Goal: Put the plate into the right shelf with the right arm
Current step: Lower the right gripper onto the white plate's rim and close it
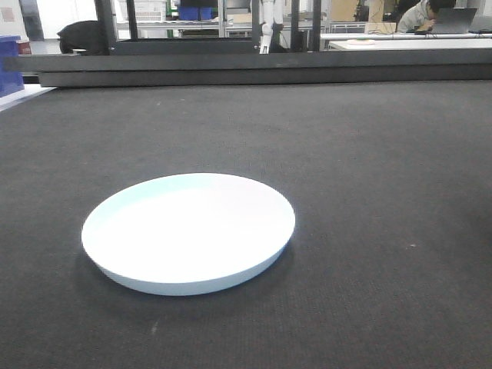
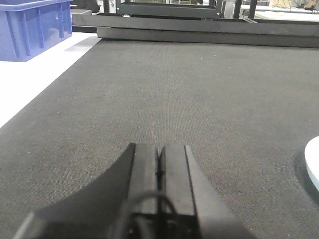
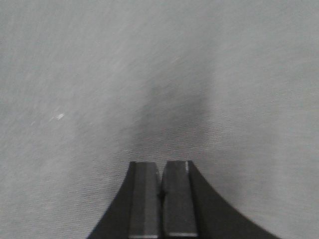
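The white round plate [image 1: 189, 231] lies flat on the dark grey mat [image 1: 369, 169], left of centre in the front view. Its rim edge [image 2: 313, 164] shows at the far right of the left wrist view. My left gripper [image 2: 159, 149] is shut with nothing in it, low over the mat, to the left of the plate. My right gripper [image 3: 160, 164] is shut and empty above bare, blurred mat [image 3: 149, 74]; the plate is out of that view. The right shelf is out of view.
A blue plastic bin [image 2: 32, 27] stands on a white surface [image 2: 35, 79] at the mat's left edge. A dark raised frame [image 1: 254, 69] runs along the far edge of the mat. Behind it are desks and a seated person [image 1: 427, 15].
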